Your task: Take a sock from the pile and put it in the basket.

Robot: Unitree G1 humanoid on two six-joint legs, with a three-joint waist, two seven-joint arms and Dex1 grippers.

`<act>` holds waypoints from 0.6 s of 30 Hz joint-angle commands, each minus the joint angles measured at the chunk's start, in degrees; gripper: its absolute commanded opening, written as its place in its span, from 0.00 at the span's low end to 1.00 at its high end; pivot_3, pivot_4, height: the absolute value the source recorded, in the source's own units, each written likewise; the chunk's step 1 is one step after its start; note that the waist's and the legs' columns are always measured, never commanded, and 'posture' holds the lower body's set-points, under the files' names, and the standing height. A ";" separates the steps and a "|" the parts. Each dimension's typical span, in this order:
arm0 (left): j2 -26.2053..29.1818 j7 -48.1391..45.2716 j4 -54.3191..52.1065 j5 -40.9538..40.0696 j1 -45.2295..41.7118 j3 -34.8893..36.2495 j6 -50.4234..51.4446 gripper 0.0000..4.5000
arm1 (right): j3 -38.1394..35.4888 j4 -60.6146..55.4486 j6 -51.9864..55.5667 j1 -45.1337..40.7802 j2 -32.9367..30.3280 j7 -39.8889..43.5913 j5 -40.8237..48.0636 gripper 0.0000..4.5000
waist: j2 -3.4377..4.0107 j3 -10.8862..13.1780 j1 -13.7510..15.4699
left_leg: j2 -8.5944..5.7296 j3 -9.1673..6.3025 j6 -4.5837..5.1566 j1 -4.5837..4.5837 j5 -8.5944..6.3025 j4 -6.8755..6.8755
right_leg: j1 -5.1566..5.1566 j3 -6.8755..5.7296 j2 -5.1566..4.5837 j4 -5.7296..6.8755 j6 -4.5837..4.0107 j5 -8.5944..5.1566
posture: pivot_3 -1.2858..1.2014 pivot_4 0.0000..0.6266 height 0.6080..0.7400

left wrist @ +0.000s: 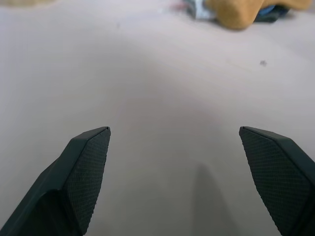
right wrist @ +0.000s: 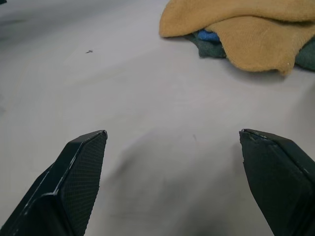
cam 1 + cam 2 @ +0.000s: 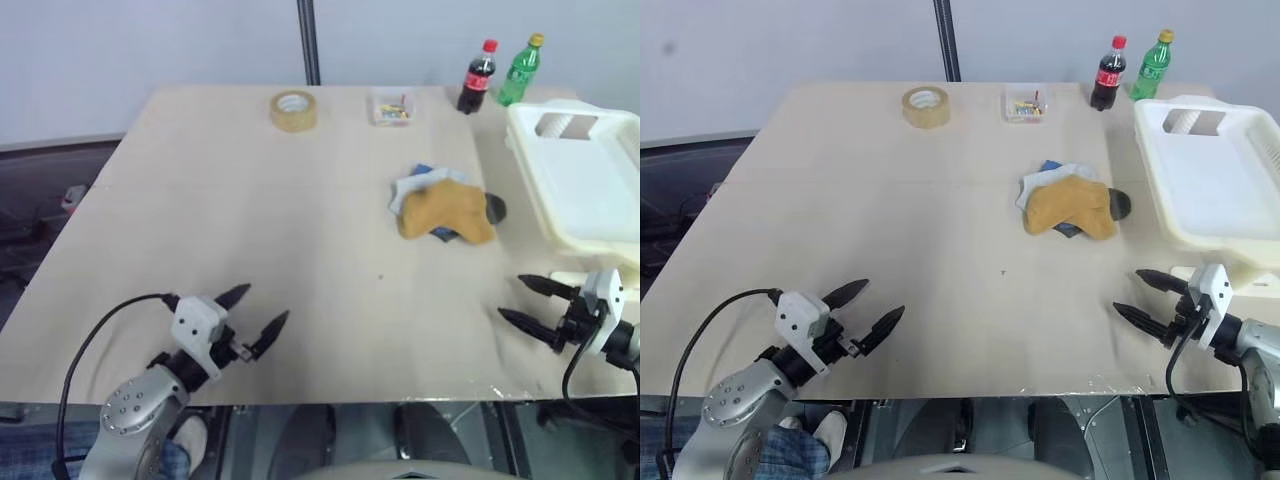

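The left gripper (image 3: 258,308) hovers near the front left corner of the table (image 3: 250,220), its fingers spread wide with nothing between them. A tape roll (image 3: 294,110) and a small clear box (image 3: 391,107) lie at the far edge. The pile (image 3: 446,207) of socks sits right of centre, beside the basket (image 3: 590,190) at the right edge. The right gripper (image 3: 530,302), also spread and empty, is near the front right corner.

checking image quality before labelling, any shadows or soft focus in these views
Left wrist view: a soft shadow on the table between the fingers, and the pile looks soft. Right wrist view: the pile is sharp enough to show its knit. Head views: even light.
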 commanded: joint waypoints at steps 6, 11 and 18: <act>0.11 -0.11 -1.40 -0.48 -0.18 0.54 -0.83 1.00 | -1.27 -1.13 -1.72 -0.07 0.67 -0.17 0.37 0.99 | 0.00 0.00 -0.01 | 0.00 0.00 0.00 0.00 0.00 0.00 | 0.00 -0.01 0.00 0.01 0.00 0.00 | 0.52 0.24 1.00; 0.21 -0.03 -1.55 -0.51 -1.55 0.16 -0.46 1.00 | -1.28 -0.60 -2.04 -1.29 0.84 -0.30 0.22 0.99 | 0.00 0.00 0.00 | -0.01 0.01 0.00 0.01 0.00 0.01 | 0.00 0.00 0.01 0.01 0.00 0.00 | 0.52 0.24 1.00; -0.03 0.04 -2.31 -0.76 -0.65 0.22 -0.61 1.00 | -1.46 -0.90 -2.34 -0.59 1.09 -0.41 0.34 0.99 | 0.00 0.00 0.00 | 0.00 -0.02 0.00 -0.01 0.00 -0.01 | 0.00 -0.02 0.01 0.00 0.00 0.00 | 0.52 0.24 1.00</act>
